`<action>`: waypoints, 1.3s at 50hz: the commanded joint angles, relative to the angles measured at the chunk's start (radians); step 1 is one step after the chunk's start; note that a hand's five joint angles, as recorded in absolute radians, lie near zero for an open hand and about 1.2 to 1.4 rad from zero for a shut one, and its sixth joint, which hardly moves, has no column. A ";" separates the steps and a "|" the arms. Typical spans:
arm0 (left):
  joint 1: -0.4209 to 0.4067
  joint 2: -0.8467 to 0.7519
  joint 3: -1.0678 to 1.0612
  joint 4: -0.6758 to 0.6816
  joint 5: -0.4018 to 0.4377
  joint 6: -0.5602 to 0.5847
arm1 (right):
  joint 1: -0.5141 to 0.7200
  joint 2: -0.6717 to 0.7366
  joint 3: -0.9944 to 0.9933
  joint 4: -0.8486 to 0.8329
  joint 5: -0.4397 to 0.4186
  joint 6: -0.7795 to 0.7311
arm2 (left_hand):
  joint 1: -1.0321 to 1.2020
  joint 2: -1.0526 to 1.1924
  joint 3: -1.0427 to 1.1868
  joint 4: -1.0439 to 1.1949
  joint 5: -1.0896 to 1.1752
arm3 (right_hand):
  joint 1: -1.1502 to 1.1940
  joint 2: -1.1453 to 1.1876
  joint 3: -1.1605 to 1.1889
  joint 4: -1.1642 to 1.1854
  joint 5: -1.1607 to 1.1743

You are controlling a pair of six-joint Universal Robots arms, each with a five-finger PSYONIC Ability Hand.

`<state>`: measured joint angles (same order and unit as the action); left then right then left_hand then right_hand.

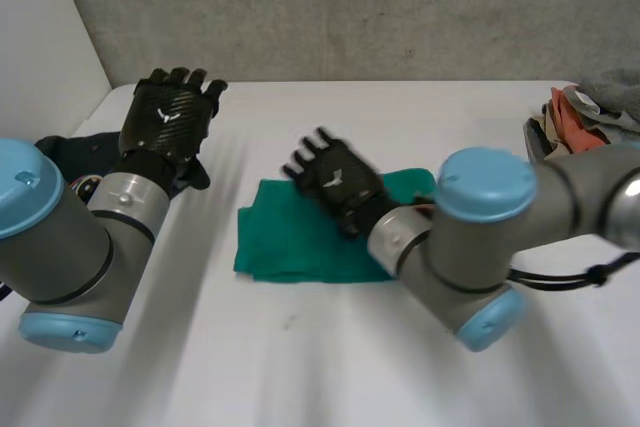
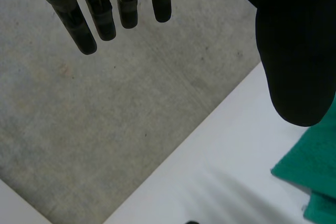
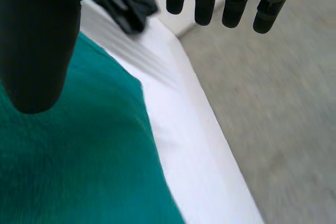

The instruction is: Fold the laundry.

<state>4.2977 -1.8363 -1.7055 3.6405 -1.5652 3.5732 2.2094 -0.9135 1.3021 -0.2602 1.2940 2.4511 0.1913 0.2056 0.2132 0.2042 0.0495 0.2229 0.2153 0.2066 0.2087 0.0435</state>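
Green cloth (image 1: 290,242), partly hidden by right hand (image 1: 335,182)

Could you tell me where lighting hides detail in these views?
Left wrist view: the left hand has a flat black thumb with no surface detail. Right wrist view: the right hand likewise. Head view: evenly lit, no glare on the table or green cloth.

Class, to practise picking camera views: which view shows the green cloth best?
The head view: the green cloth lies nearly whole on the table, its outline clear except where the right hand hides it. The left wrist view catches one corner; the right wrist view, a close patch and one edge.
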 commanded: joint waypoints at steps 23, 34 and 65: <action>-0.067 -0.011 0.014 -0.002 -0.004 -0.001 | -0.123 -0.188 0.241 -0.188 0.091 -0.107 | -0.017 -0.031 -0.039 -0.030 -0.049 | 1.173 1.181 1.190 1.188 1.178; -0.067 -0.008 0.020 -0.005 -0.018 -0.046 | 0.069 -0.001 0.230 -0.122 -0.211 -0.235 | -0.013 -0.027 -0.035 -0.026 -0.046 | 1.173 1.181 1.190 1.188 1.178; -0.328 -0.441 0.457 -0.491 -0.230 -0.396 | -0.203 0.114 -0.221 0.420 -0.094 0.502 | -0.007 -0.021 -0.029 -0.020 -0.040 | -0.048 -0.041 -0.032 -0.034 -0.043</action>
<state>3.9716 -2.1626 -1.2971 3.2742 -1.7893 3.2281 1.9970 -0.9174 1.2083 0.0563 1.2080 2.9972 0.1913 0.2054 0.2132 0.2043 0.0495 0.2224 0.2162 0.2070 0.2092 0.0430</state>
